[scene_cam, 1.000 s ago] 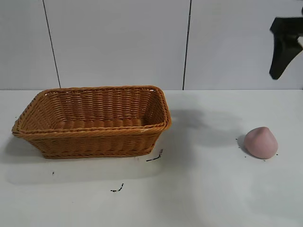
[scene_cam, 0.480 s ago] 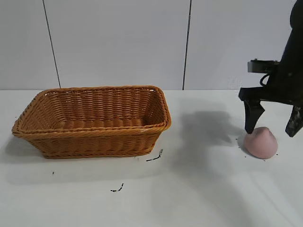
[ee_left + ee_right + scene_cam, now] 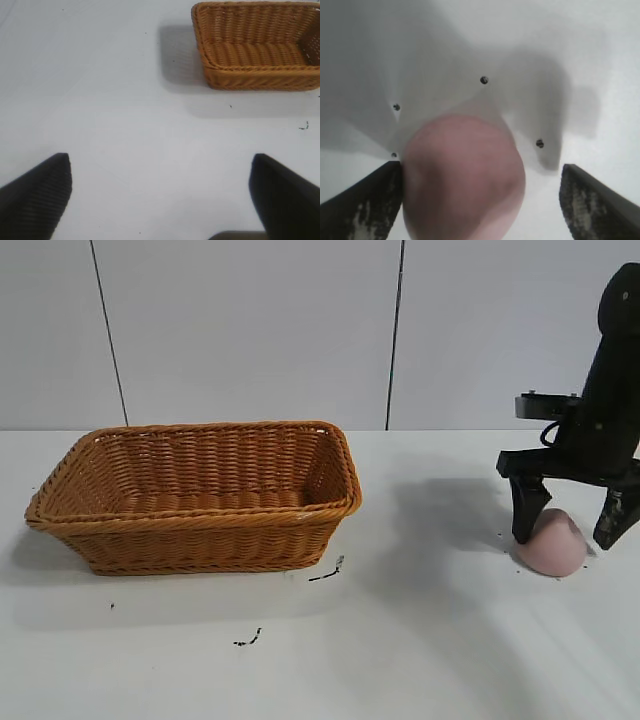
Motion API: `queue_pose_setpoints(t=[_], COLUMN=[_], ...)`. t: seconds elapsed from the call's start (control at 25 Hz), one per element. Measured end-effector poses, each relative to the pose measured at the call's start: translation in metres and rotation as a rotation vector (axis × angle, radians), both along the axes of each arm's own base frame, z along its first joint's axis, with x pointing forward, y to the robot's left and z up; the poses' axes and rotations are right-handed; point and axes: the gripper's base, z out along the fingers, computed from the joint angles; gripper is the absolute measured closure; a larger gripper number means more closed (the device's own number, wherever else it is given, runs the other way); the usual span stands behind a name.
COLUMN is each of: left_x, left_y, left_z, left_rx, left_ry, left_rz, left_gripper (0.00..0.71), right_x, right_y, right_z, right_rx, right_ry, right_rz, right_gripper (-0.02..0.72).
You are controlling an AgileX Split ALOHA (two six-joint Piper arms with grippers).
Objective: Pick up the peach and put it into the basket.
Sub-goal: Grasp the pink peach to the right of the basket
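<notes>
Peach (image 3: 551,544): matte, pale pink, rounded, resting on the white table (image 3: 420,640) at the right of the exterior view, its pointed tip directed upward and slightly right, so its long axis stands near vertical. Right gripper (image 3: 569,523): black, lowered over the fruit, fingers spread apart on either side; in the right wrist view the peach (image 3: 464,177) sits against one finger (image 3: 362,202), though actual contact appears likely rather than certain, and clear of the other. Basket (image 3: 190,535): rectangular orange-brown wicker, flared sides, braided rim, long axis left–right, well apart from the peach across bare tabletop. Small black marks (image 3: 327,573) lie near its front corner. Left gripper (image 3: 160,192): fingers wide apart above bare table, basket (image 3: 257,80) farther off.
</notes>
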Motion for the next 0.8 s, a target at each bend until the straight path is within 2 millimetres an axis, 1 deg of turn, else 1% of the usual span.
queue_pose_setpoints(t=[0.08,0.12,0.2,0.28,0.32,0.36,0.48,0.56,0.64,0.8], left_x=[0.000,0.000,0.000,0.000,0.000,0.000,0.000,0.000,0.000,0.000], left_y=[0.000,0.000,0.000,0.000,0.000,0.000,0.000,0.000,0.000,0.000], left_z=[0.000,0.000,0.000,0.000,0.000,0.000,0.000,0.000,0.000,0.000], left_rx=[0.000,0.000,0.000,0.000,0.000,0.000,0.000,0.000,0.000,0.000], left_ry=[0.000,0.000,0.000,0.000,0.000,0.000,0.000,0.000,0.000,0.000], left_rz=[0.000,0.000,0.000,0.000,0.000,0.000,0.000,0.000,0.000,0.000], left_gripper=[0.017,0.017,0.017,0.017,0.017,0.017,0.017,0.017,0.017,0.017], right_x=[0.000,0.000,0.000,0.000,0.000,0.000,0.003,0.007,0.011,0.017], right_y=[0.000,0.000,0.000,0.000,0.001,0.000,0.000,0.001,0.002,0.008], right_z=[0.000,0.000,0.000,0.000,0.002,0.003,0.009,0.022,0.046,0.121], right_rx=[0.000,0.000,0.002,0.005,0.006,0.007,0.008,0.009,0.008,0.007], right_ry=[0.001,0.001,0.001,0.002,-0.002,-0.002,0.001,-0.002,-0.033,-0.177], right_rz=[0.000,0.000,-0.002,-0.004,-0.004,-0.004,0.010,0.025,0.036,0.058], right_gripper=[0.190,0.246,0.394,0.590,0.671,0.709,0.718,0.718,0.718,0.718])
